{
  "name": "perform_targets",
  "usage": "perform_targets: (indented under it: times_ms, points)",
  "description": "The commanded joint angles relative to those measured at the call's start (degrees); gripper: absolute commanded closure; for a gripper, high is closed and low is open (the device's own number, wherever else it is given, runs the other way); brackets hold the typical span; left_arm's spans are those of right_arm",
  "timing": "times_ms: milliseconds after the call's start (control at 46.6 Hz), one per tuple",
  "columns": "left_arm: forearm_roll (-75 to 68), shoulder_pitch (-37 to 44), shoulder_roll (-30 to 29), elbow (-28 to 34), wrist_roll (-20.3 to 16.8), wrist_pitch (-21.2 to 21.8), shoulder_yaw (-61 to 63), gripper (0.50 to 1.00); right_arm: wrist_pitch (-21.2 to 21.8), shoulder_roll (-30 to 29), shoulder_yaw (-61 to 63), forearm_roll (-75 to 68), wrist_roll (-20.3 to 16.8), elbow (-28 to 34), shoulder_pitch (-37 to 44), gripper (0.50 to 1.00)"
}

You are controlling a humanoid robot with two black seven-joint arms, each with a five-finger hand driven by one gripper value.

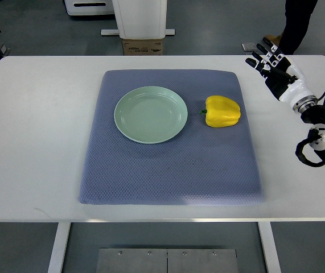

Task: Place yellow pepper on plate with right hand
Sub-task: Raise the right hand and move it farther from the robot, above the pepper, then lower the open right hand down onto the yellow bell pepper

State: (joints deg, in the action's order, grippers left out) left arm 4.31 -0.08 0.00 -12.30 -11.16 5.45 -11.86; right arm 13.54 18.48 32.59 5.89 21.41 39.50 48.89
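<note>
I see the pepper (222, 111) lying on its side on the blue mat (171, 170), its green stem pointing to nine o'clock, toward the plate (151, 114). The two sit close together but do not touch; a narrow strip of mat shows between the stem and the plate's rim. The plate is pale green and holds nothing. The mat covers the middle of the white counter (31, 142).

My right hand (273, 65) is up at about two o'clock from the pepper, well apart from it, over the counter's far right corner. Its arm comes in from the right edge. The fingers (259, 59) are stretched out fairly straight and slightly spread, pointing toward ten o'clock, and they hold nothing.

Beyond the counter at twelve o'clock I see a white stand (139, 17) with a cardboard box (143, 46) at its foot, and a person's legs (296, 23) at one o'clock.
</note>
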Motion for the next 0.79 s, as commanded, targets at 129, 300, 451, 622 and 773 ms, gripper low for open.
perform_targets:
  times_ms: [129,300,451,622,773]
  points:
    - [0.0,-0.01,0.0,0.0,0.0,-0.01,0.0,0.5,0.08,5.24,-1.2,1.57,-4.18,5.23,1.29,0.502]
    - [0.0,-0.01,0.0,0.0,0.0,-0.01,0.0,0.5,-0.44,9.81,-6.3,2.81,-4.71,9.45,4.46,0.511]
    - [0.0,-0.01,0.0,0.0,0.0,-0.01,0.0,0.5,-0.88,12.98,-10.87,6.67,-4.71,11.21,6.31,0.513]
    - [0.0,-0.01,0.0,0.0,0.0,-0.01,0.0,0.5,-2.46,13.68,-13.86,12.99,-4.71,11.3,7.1,0.513]
    - [0.0,-0.01,0.0,0.0,0.0,-0.01,0.0,0.5,-2.9,13.95,-15.88,20.55,-4.63,12.44,8.15,0.513]
